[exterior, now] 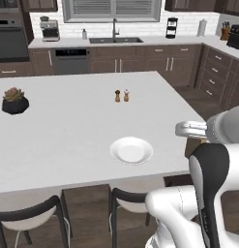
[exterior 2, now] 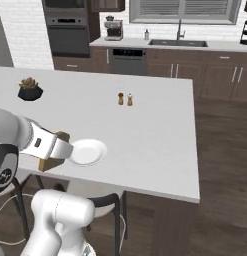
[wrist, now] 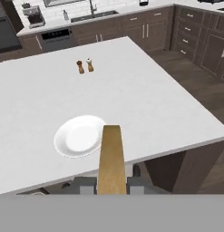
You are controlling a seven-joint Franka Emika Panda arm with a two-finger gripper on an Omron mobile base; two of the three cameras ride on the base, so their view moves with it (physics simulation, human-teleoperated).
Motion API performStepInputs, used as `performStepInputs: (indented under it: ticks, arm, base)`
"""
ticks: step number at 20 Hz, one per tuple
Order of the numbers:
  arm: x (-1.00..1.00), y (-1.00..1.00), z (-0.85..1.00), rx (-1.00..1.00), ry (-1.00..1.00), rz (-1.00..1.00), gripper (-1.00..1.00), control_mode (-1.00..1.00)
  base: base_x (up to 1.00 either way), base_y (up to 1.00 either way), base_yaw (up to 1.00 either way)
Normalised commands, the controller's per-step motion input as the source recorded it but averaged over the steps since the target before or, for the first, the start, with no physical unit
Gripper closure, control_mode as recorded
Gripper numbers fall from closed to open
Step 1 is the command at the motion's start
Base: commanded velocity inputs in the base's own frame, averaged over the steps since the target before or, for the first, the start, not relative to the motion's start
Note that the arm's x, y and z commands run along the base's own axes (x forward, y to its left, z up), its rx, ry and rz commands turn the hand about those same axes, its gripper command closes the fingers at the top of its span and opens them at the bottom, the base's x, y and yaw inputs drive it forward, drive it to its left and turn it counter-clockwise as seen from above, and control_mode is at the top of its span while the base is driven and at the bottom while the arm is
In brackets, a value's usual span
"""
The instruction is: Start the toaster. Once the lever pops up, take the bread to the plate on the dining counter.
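Gripper (wrist: pixel 111 185) clamped on the bread (wrist: pixel 111 158), one finger on each flat face. Slice is held edge-on in the hand view, long axis running straight away from the hand, far end at the right rim of the plate (wrist: pixel 80 136). Plate sits near the dining counter (wrist: pixel 145 95) front edge. Beyond: salt and pepper shakers (wrist: pixel 85 66), mid-counter.

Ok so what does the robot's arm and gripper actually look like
The arm is glossy white with rounded, bulbous segments and dark grey-black joint covers, one bearing a small round pale logo. The wrist section is white with a small dark mark. The gripper has a grey base and two small dark fingertips.
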Motion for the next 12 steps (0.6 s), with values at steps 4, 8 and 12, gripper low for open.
performStepInputs:
  ticks: [4, 8, 12]
  arm:
    - [0.0, 0.0, 0.0, 0.0, 0.0, 0.0, 1.0, 1.0]
    - [0.5, 0.06, -0.07, 0.12, 0.0, 0.01, 1.0, -1.0]
    - [0.64, -0.03, -0.19, 0.27, -0.05, 0.22, 1.0, -1.0]
  base:
    - [0.86, 0.53, -0.04]
    - [0.21, 0.11, 0.0]
    - [0.0, 0.0, 0.0]
